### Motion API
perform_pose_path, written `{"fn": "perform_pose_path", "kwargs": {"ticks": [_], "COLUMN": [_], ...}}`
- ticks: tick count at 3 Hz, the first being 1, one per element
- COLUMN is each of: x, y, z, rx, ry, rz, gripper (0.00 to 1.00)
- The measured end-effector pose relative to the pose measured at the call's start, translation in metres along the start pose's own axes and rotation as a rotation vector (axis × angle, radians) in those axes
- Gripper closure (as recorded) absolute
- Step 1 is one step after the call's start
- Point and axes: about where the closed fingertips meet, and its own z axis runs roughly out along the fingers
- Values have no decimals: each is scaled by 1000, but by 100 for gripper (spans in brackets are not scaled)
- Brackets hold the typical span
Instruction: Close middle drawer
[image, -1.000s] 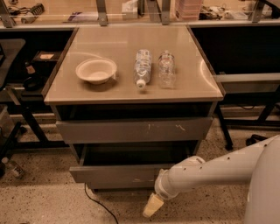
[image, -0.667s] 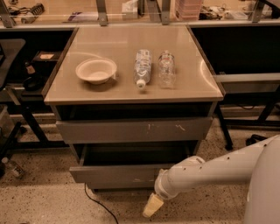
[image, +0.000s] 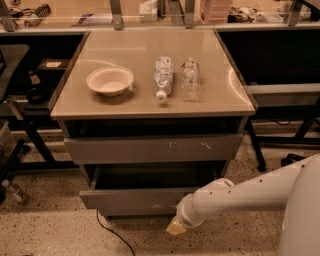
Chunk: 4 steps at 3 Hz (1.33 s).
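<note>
One shove left I reckon: middle drawer (image: 130, 198) sticks out, gripper (image: 175, 228) low by its front edge (clenched or not, can't tell), needs lifting and pushing straight in.

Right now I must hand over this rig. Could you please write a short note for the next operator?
Hand: low in front of the cabinet, just under the right part of the middle drawer front; contact cannot be told.
Middle drawer: pulled out, its inner tray showing, below the scratched drawer front.
Done: arm brought to the drawer; the drawer is not yet closed.
Left: probably push the plain front panel inward until it sits flush.
</note>
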Motion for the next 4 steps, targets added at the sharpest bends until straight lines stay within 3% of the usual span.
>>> {"fn": "perform_pose_path", "kwargs": {"ticks": [2,3,4], "x": [-4,-20,-37], "y": [-18,-40,-62], "z": [26,35,39], "rx": [12,44,78], "ry": [-3,0,-1], "rz": [14,-14,-45], "gripper": [88,100,100]}}
